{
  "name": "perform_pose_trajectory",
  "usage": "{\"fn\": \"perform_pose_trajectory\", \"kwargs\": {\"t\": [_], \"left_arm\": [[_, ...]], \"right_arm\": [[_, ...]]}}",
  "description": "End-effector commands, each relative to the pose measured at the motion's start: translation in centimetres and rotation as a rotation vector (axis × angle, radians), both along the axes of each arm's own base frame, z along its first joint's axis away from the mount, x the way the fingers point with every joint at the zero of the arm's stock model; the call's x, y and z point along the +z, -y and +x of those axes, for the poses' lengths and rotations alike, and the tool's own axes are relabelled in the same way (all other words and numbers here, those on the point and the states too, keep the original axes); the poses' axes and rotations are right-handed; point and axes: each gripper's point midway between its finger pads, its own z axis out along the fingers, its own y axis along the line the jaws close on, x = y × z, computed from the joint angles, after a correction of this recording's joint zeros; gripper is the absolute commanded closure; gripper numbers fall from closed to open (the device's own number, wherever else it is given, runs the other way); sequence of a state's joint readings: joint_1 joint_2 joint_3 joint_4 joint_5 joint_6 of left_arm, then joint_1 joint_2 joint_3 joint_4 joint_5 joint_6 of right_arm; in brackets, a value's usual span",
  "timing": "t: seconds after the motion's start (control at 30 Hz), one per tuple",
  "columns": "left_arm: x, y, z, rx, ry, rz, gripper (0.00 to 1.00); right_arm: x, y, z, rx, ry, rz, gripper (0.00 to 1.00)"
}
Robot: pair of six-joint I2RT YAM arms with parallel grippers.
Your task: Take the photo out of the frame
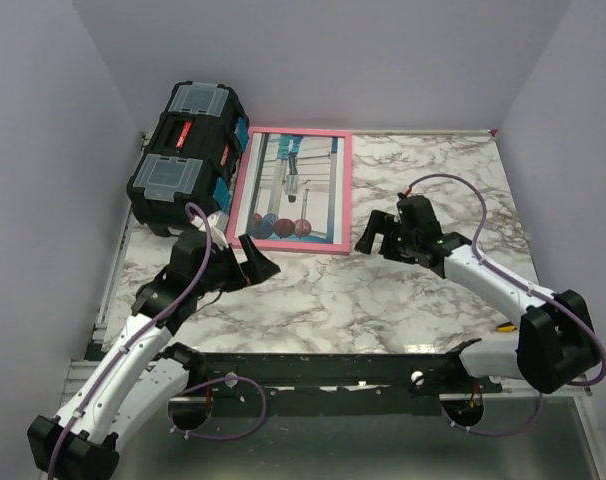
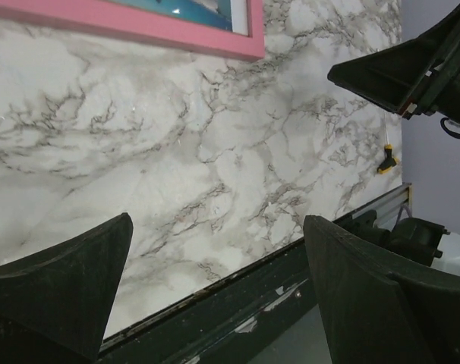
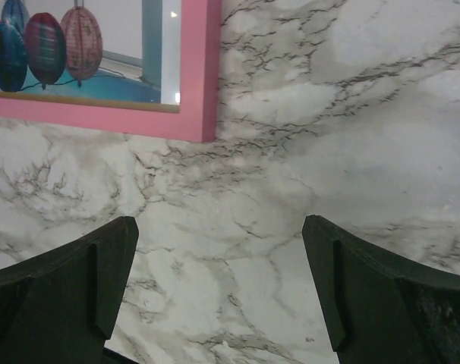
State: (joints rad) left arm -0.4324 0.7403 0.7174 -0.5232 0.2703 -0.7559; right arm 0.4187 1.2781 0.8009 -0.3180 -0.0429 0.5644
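Frame (image 1: 346,190) flat beside toolbox (image 1: 188,150), photo (image 1: 293,185) inside — near, right edges exposed

The thin pink rectangular picture frame (image 1: 346,190) lies flat on the marble-patterned tabletop (image 1: 383,290), toward its far edge. The pale rectangular photo (image 1: 293,185) sits inside the frame. The black plastic toolbox (image 1: 188,150) stands just beside the frame's left edge. The left hand (image 1: 241,246) is just before the frame's near left corner. The right hand (image 1: 391,226) is right of its near right corner.
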Motion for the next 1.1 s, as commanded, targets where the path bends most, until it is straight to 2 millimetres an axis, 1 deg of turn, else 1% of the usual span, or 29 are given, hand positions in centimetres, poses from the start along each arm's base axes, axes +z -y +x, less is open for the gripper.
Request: {"fn": "perform_pose_trajectory", "kwargs": {"t": [0.0,0.03,0.07,0.1,0.17,0.2,0.33,0.43,0.53,0.63,0.73,0.83,0.9,0.93,1.07], "left_arm": [[-1.5,1.4,-1.6,0.003,-0.062,-0.180,0.01],[-2.0,1.6,-1.9,-0.002,-0.072,-0.205,0.01],[-2.2,1.8,-2.1,-0.008,-0.069,-0.220,0.01],[-2.3,1.9,-2.3,-0.013,-0.068,-0.226,0.01],[-2.5,2.0,-2.6,-0.021,-0.070,-0.220,0.01],[-2.7,2.0,-2.7,-0.024,-0.075,-0.214,0.01],[-3.0,2.0,-3.2,-0.040,-0.082,-0.199,0.01],[-3.1,2.1,-3.3,-0.045,-0.083,-0.193,0.01],[-3.0,2.4,-3.6,-0.057,-0.079,-0.185,0.01],[-2.9,2.5,-3.5,-0.058,-0.072,-0.167,0.01],[-2.5,2.6,-3.4,-0.071,-0.055,-0.140,0.01],[-1.6,3.0,-3.3,-0.098,-0.017,-0.100,0.01],[-0.7,3.4,-3.0,-0.117,0.026,-0.053,0.01],[0.2,4.0,-2.9,-0.141,0.055,-0.027,0.01],[1.5,6.0,-2.3,-0.181,0.163,0.130,0.01]], "right_arm": [[0.0,-3.8,2.5,-0.038,0.032,0.146,0.03],[-0.7,-4.4,2.8,-0.033,0.015,0.145,0.06],[-0.9,-5.0,3.3,-0.025,0.022,0.150,0.07],[-1.6,-5.4,3.5,-0.019,0.014,0.150,0.08],[-2.7,-5.7,4.3,-0.029,0.006,0.147,0.12],[-2.6,-6.2,5.1,-0.024,0.029,0.160,0.14],[-4.1,-7.2,6.5,-0.005,0.025,0.161,0.22],[-5.1,-7.3,7.4,-0.023,0.024,0.149,0.24],[-6.3,-7.4,7.7,-0.031,-0.004,0.138,0.31],[-7.6,-7.2,7.7,-0.049,-0.020,0.121,0.38],[-8.7,-6.7,7.4,-0.063,-0.034,0.093,0.48],[-9.5,-6.6,6.8,-0.054,-0.049,0.089,0.58],[-9.6,-6.8,6.2,-0.036,-0.058,0.105,0.65],[-9.4,-7.0,5.9,-0.023,-0.061,0.120,0.69],[-8.3,-7.4,4.8,0.001,-0.062,0.167,0.81]]}}
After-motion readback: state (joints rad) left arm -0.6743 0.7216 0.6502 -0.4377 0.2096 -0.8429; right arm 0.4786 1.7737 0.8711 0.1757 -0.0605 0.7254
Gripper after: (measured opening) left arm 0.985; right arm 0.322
